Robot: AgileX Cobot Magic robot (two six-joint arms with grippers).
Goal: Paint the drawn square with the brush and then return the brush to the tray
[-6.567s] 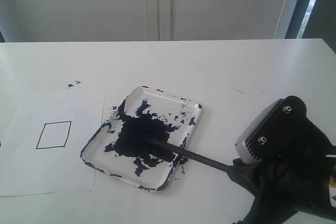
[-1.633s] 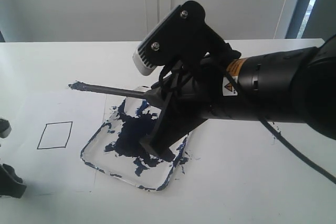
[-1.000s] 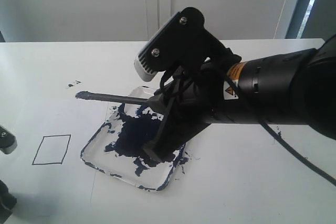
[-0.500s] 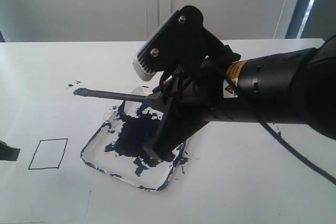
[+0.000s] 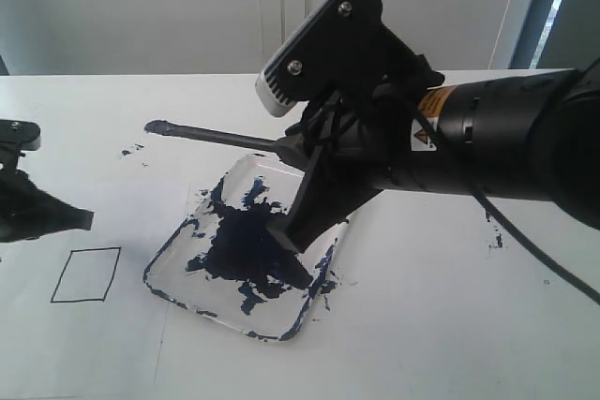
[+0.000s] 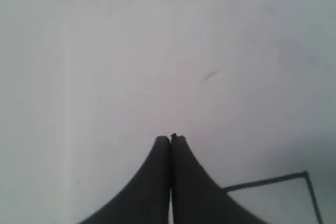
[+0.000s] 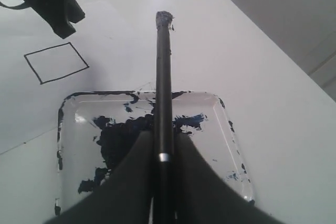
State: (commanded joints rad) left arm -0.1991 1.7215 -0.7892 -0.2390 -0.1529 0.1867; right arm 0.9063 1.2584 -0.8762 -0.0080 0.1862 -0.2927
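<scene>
While the right gripper is clamped tight on the brush, we see the stick held up in the air over the far side of the tray. Its paint-loaded tip points left, out past the tray's edge. The tray sits mid-table with its big dark blot. Left of it, on the white paper, the drawn square is blank, just a thin outline. The left gripper is just far of the square, jaws pressed together on nothing. It doesn't touch the paper.
</scene>
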